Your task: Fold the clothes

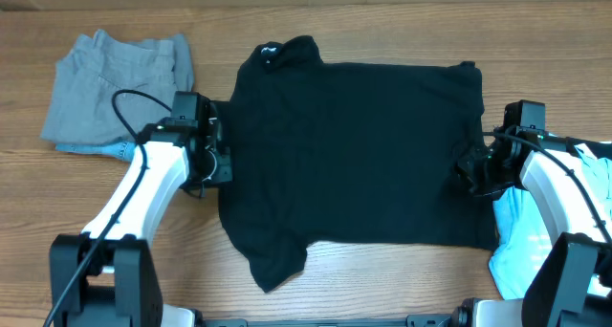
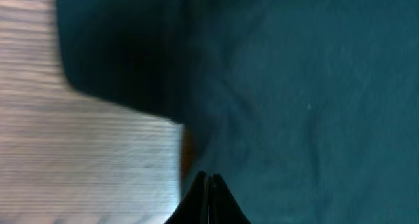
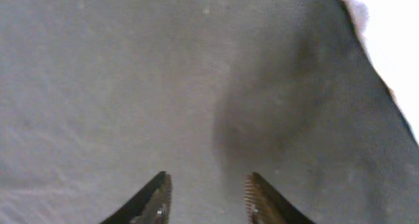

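Frankly, your biggest risk was an uneven lift. The shirt (image 1: 354,155) lay spread flat on the desk (image 1: 382,279), stretched between your two hands. Your left hand (image 2: 208,185) had its fingers pressed together at the shirt's near edge. Creases ran into the tips, so it looked clamped on cloth. Your right hand (image 3: 206,194) sat over the opposite edge with its fingers apart, gripping nothing. Had you pulled with the left alone, the shirt would likely have dragged and bunched rather than folded. A thin pinch could also have slipped free mid-fold. The blue tee (image 1: 516,241) lay just behind your right hand and could have snagged on a retreat. The grey piece (image 1: 105,88) lay beyond your left. As for writing, a tiny white mark (image 1: 271,52) showed near the collar, too small to read.
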Action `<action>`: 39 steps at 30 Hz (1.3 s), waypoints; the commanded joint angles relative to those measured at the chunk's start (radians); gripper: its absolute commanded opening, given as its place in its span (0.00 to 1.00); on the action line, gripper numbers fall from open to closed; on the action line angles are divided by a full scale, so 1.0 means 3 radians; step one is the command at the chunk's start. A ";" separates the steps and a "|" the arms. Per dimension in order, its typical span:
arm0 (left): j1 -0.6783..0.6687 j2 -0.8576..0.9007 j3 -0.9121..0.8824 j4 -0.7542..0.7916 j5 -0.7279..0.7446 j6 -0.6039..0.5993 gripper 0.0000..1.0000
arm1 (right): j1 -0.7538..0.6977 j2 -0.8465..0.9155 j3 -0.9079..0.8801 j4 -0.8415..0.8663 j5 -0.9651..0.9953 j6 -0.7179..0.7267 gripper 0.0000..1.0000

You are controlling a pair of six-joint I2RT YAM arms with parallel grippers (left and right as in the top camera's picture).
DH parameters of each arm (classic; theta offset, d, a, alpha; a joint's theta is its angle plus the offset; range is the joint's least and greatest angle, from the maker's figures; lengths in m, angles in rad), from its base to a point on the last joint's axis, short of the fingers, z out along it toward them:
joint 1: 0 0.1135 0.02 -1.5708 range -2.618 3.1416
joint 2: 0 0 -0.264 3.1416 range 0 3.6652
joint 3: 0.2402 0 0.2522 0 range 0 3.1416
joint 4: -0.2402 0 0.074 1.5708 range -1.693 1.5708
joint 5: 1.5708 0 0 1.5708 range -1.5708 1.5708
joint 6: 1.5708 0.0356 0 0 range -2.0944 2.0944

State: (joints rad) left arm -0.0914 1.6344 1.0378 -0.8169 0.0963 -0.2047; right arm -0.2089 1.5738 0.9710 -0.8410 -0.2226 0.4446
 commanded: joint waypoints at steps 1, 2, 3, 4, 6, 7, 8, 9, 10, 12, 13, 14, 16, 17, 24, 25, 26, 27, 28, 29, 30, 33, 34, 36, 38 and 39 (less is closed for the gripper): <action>-0.0025 0.0365 -0.0322 0.0559 0.0581 0.0323 0.04 | -0.0004 -0.0023 -0.0001 0.0048 -0.0230 -0.0060 0.37; -0.0024 0.0467 -0.0366 0.0688 0.0647 0.0328 0.04 | -0.0004 -0.0023 -0.0001 0.0066 -0.0286 -0.0125 0.36; -0.0024 0.0559 -0.0384 0.0748 0.0657 0.0323 0.04 | -0.0004 -0.0023 -0.0001 0.0069 -0.0329 -0.0187 0.36; -0.0024 0.0671 -0.0383 0.0757 0.0615 0.0323 0.04 | -0.0004 -0.0023 -0.0001 0.0066 -0.0327 -0.0187 0.36; 0.0005 0.0829 -0.0383 0.0690 0.0196 0.0103 0.04 | -0.0004 -0.0023 -0.0001 0.0058 -0.0326 -0.0187 0.36; 0.0043 0.0867 -0.0383 0.0638 -0.0057 -0.0067 0.04 | -0.0004 -0.0023 -0.0001 0.0058 -0.0326 -0.0187 0.36; 0.0102 0.0881 -0.0383 0.0584 -0.0301 -0.0221 0.04 | -0.0004 -0.0023 -0.0001 0.0058 -0.0323 -0.0187 0.36; 0.0153 0.0882 -0.0379 0.0552 -0.0453 -0.0296 0.04 | -0.0004 -0.0023 -0.0001 0.0060 -0.0322 -0.0187 0.36; 0.0332 0.0875 -0.0314 0.0481 -0.0676 -0.0328 0.04 | -0.0004 -0.0023 -0.0001 0.0064 -0.0310 -0.0187 0.36; 0.0619 0.0872 -0.0111 0.0378 -0.0730 -0.0249 0.04 | -0.0004 -0.0023 -0.0001 0.0081 -0.0312 -0.0186 0.37; 0.0757 0.0872 0.0028 0.0357 -0.0561 -0.0114 0.04 | -0.0004 -0.0023 -0.0001 0.0084 -0.0312 -0.0186 0.37; 0.0813 0.0872 0.0102 0.0359 -0.0390 -0.0015 0.04 | -0.0004 -0.0023 -0.0001 0.0084 -0.0310 -0.0186 0.37; 0.0879 0.0872 0.0280 0.0346 0.0050 0.0211 0.04 | -0.0004 -0.0023 -0.0001 0.0083 -0.0309 -0.0186 0.38; 0.0871 0.0872 0.0336 0.0345 0.0135 0.0264 0.04 | -0.0004 -0.0022 -0.0001 0.0081 -0.0310 -0.0186 0.41; 0.0750 0.0871 0.0707 -0.0078 0.0443 0.0533 0.10 | 0.0083 -0.0022 -0.0056 0.0047 -0.0310 -0.0183 0.39; 0.0752 0.0866 0.0807 -0.0192 0.0519 0.0582 0.10 | 0.0112 -0.0022 -0.0103 0.0146 -0.0310 -0.0164 0.31; 0.0752 0.0852 0.0894 -0.0284 0.0579 0.0615 0.10 | 0.0122 -0.0022 -0.0127 0.0197 -0.0312 -0.0142 0.27; 0.0752 0.0833 0.0973 -0.0362 0.0623 0.0628 0.10 | 0.0141 -0.0022 -0.0186 0.0313 -0.0312 -0.0053 0.21; 0.0752 0.0786 0.1086 -0.0470 0.0716 0.0696 0.10 | 0.0159 -0.0022 -0.0261 0.0453 -0.0310 0.0052 0.14; 0.0750 0.0754 0.1144 -0.0523 0.0760 0.0724 0.10 | 0.0172 -0.0022 -0.0317 0.0559 -0.0308 0.0120 0.13; 0.0746 0.0703 0.1217 -0.0586 0.0821 0.0755 0.11 | 0.0184 -0.0020 -0.0402 0.0740 -0.0309 0.0189 0.10; 0.0718 0.0427 0.1406 -0.0692 0.0933 0.0763 0.12 | 0.0211 0.0017 -0.0736 0.1481 -0.0111 0.0450 0.08; 0.0704 0.0342 0.1420 -0.0696 0.0951 0.0763 0.12 | 0.0210 0.0033 -0.0772 0.1545 -0.0042 0.0488 0.08; 0.0670 0.0158 0.1423 -0.0707 0.0992 0.0762 0.12 | 0.0209 0.0126 -0.0833 0.1642 0.0253 0.0637 0.07; 0.0622 -0.0009 0.1423 -0.0772 0.0991 0.0763 0.13 | 0.0202 0.0290 -0.0835 0.1668 0.0477 0.0655 0.07; 0.0589 -0.0075 0.1423 -0.0813 0.0991 0.0764 0.13 | 0.0200 0.0374 -0.0835 0.1668 0.0571 0.0656 0.07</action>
State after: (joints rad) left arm 0.1104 1.6855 1.4429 -1.0389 0.3565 0.0006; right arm -0.1490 1.6279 0.7315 -0.3458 -0.1860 0.5957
